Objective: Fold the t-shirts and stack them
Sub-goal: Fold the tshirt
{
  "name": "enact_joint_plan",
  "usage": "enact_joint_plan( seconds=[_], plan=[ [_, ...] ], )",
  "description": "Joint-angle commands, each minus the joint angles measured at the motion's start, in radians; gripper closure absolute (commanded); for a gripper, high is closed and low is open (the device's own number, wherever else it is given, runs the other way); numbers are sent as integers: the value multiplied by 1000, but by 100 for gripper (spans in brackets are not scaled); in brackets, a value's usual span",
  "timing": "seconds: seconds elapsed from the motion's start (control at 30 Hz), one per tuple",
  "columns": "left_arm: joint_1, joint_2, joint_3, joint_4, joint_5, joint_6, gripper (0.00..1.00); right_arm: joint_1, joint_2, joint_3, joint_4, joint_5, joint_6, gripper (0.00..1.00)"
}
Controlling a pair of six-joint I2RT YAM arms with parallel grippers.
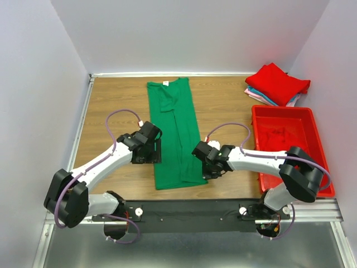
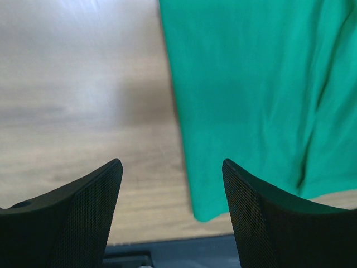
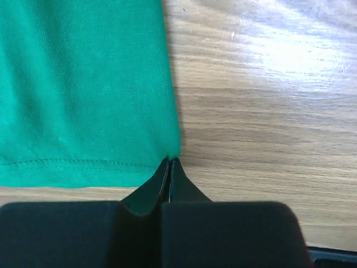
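A bright green t-shirt (image 1: 175,134) lies on the wooden table, folded lengthwise into a long strip, its white neck label (image 1: 165,84) at the far end. My right gripper (image 1: 208,171) is shut at the strip's near right corner, its tips (image 3: 170,160) pinching the edge of the green t-shirt (image 3: 83,84) just above the hem. My left gripper (image 1: 152,157) stands open over bare wood at the strip's left edge. In the left wrist view the left gripper (image 2: 171,162) frames the near left corner of the green t-shirt (image 2: 251,84), touching nothing.
A stack of folded t-shirts (image 1: 277,84), red on top with light blue and pink below, sits at the back right corner. A red plastic bin (image 1: 281,108) stands along the right side. White walls close in the table on three sides.
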Motion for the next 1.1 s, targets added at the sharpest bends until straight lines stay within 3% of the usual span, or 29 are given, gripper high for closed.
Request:
enact_joint_plan(
  seconds=[0.0, 0.17, 0.53, 0.87, 1.07],
  plan=[
    [-63, -32, -13, -76, 19, -80, 20, -1, 1, -60, -45, -10, 22, 98],
    [-132, -79, -39, -136, 42, -129, 20, -1, 1, -57, -45, -12, 28, 98],
    [-195, -40, -139, -33, 142, -152, 46, -2, -17, -63, -45, -4, 60, 98],
    [-261, 37, -149, 31, 197, -169, 48, -2, -39, -60, -48, -4, 88, 98],
    [-304, 3, -178, 33, 219, -227, 57, -2, -50, -63, -56, -9, 105, 98]
  ],
)
